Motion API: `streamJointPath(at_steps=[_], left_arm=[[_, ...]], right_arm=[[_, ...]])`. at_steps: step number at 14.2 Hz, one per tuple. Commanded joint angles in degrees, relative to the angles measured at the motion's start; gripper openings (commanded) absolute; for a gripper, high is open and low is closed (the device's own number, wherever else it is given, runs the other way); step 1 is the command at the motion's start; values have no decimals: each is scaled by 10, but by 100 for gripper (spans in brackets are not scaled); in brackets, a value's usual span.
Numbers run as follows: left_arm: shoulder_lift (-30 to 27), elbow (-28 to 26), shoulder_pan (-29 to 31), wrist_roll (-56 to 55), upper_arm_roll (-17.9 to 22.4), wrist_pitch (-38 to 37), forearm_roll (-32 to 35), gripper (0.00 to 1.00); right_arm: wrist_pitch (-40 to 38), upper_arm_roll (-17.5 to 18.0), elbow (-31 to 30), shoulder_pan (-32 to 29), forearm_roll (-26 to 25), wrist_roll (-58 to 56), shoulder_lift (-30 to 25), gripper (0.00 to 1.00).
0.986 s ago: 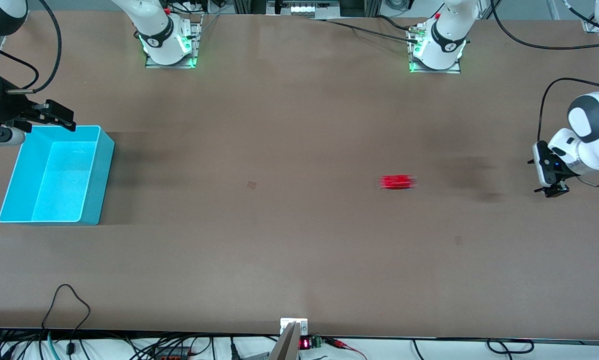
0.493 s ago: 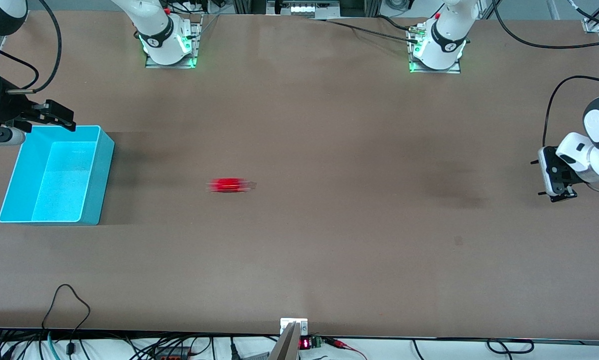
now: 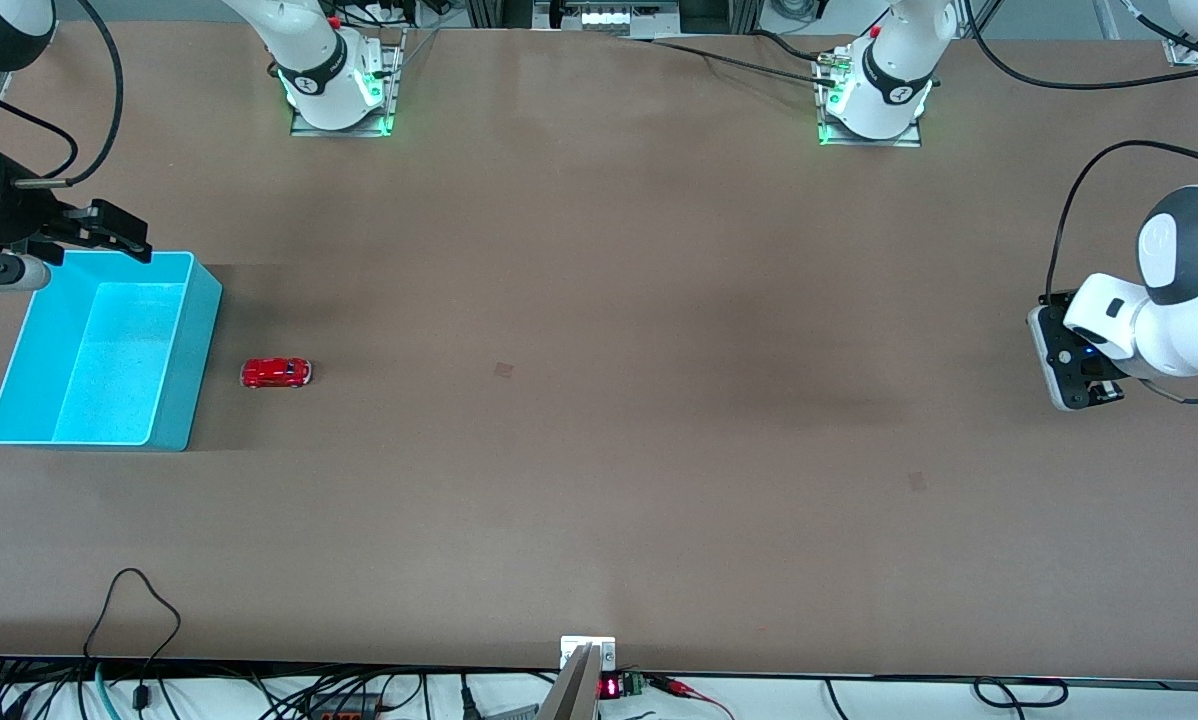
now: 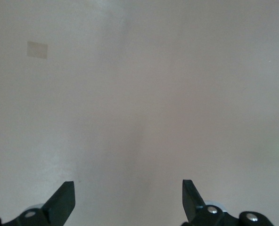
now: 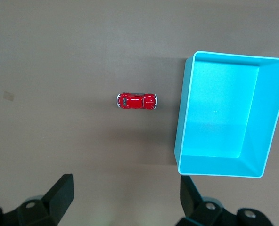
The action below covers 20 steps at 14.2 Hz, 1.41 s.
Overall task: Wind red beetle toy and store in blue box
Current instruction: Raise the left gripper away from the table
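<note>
Resting on its wheels on the brown tabletop (image 3: 599,450), the red beetle toy (image 3: 275,372) sits just beside the blue box (image 3: 194,350), apart from its wall and outside it, on the side of the box that faces the middle of the tabletop. The box, open-topped with nothing seen inside, stands at the right arm's end of the tabletop.

The right hand (image 3: 119,231) hangs above the box's rim at the corner nearest the robots' bases, its two dark fingers spread apart and holding nothing. From the right wrist view, the toy (image 5: 136,100) lies lengthwise toward the box wall (image 5: 184,117), with a strip of bare tabletop between them; both fingertips (image 5: 59,188) show at the edge of that view, well clear of the toy, though one meets the box's near corner there.

The left hand (image 3: 1074,360) hovers over the tabletop at the left arm's end, well apart from the toy, with almost the whole width of the tabletop between them. In the left wrist view its fingers (image 4: 64,197) stand wide apart over bare brown surface, gripping nothing; only a small pale square mark (image 4: 37,49) shows there. A similar small mark (image 3: 503,369) lies on the tabletop near the middle, between the toy and the left hand.
</note>
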Motion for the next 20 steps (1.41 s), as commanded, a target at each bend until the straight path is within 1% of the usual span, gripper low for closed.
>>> streamJointPath(at_steps=[1,4,6,8,11,14,15,16,18,20], left_arm=[[-13,33,-14,-63,1,-58,15,100],[-41,60,-30,-172,1,-109,16,100],[-49,65,-33,-242,1,-143,14,100],[-59,87,-47,-326,1,-168,13,100],[-57,150,-79,-448,1,-221,14,100],[-59,185,-113,-588,1,-259,15,100],[-59,207,-134,-635,2,-282,15,100],[-58,226,-142,-669,2,-305,15,100],[-58,243,-142,-686,3,-339,6,100],[-58,273,-139,-686,6,-355,4,100]], right_arm=[[-10,-1,11,-1,11,1,4,100],[-10,-1,11,-1,11,2,3,100],[-10,-1,11,-1,12,2,4,100],[-11,-1,11,1,13,-2,5,100],[-16,0,11,7,13,0,5,100],[-19,0,11,15,13,1,6,100],[-19,0,11,16,13,1,6,100],[-19,0,11,18,13,1,5,100],[-18,0,11,20,17,-2,5,100],[-15,0,12,31,18,-3,15,100]])
